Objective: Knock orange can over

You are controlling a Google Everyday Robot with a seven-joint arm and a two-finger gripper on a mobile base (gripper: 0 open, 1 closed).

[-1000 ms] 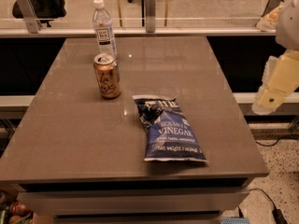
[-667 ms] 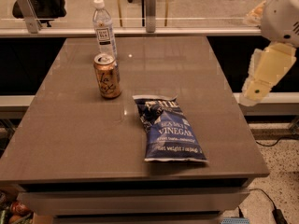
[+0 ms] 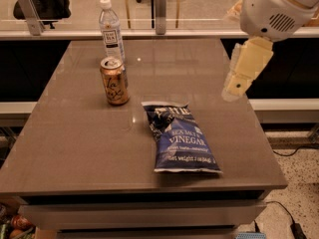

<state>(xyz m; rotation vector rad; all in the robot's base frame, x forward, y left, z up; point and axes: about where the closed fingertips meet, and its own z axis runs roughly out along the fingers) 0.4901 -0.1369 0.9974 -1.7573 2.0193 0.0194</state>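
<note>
The orange can (image 3: 114,81) stands upright on the brown table (image 3: 75,133), left of centre, with a silver top and dark cursive lettering. A clear water bottle (image 3: 110,30) with a white cap stands just behind it. My gripper (image 3: 236,87) hangs from the white arm at the upper right, above the table's right side, well to the right of the can and apart from it.
A dark blue bag of sea salt and vinegar chips (image 3: 180,137) lies flat in the middle front of the table, between can and gripper. A glass rail (image 3: 159,14) runs behind the table. The floor with a cable shows at the lower right.
The arm has moved left, from beyond the table's right edge to over its right side. The can, bottle and chip bag have not moved.
</note>
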